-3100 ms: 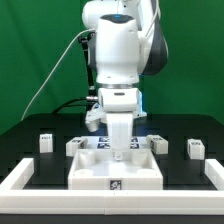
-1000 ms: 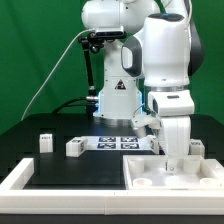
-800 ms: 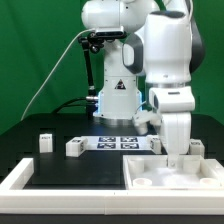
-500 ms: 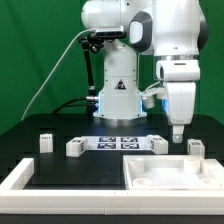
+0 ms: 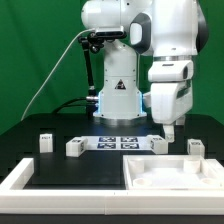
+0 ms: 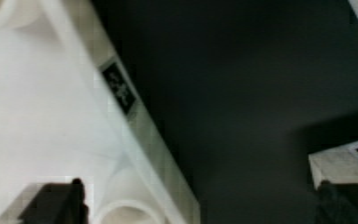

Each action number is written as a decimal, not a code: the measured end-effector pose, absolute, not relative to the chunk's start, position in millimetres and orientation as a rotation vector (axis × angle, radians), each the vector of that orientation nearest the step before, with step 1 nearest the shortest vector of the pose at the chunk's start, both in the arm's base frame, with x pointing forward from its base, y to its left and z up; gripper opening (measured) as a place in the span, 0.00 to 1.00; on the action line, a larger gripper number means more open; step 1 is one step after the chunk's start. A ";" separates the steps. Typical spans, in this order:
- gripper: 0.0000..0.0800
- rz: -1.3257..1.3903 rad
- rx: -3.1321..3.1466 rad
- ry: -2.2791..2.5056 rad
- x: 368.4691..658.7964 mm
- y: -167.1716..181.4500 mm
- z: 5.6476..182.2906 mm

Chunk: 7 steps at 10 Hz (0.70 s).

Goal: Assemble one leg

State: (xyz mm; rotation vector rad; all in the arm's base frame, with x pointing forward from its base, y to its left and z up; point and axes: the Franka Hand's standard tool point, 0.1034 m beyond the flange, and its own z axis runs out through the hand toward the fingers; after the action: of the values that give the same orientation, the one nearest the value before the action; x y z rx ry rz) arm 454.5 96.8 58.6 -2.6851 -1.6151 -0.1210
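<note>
The tool hangs spread, empty, over the far edge of the panel — an off-centre descent could topple the leg beside it.

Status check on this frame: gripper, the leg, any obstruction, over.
Gripper raised, empty, fingers spread wide. Nearest leg loose beside the panel, not grasped. Nothing blocking it.
</note>
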 end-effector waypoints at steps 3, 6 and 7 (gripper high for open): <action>0.81 -0.135 -2.940 -0.930 444.1 121.6 54.3; 0.81 -0.106 -3.020 -0.436 441.0 129.4 51.3; 0.81 -0.102 -3.030 -0.285 439.6 130.7 50.6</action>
State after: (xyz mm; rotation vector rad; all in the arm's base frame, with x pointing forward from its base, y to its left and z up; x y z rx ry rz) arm 439.6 130.7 50.6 -3.0295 -0.2851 -0.1025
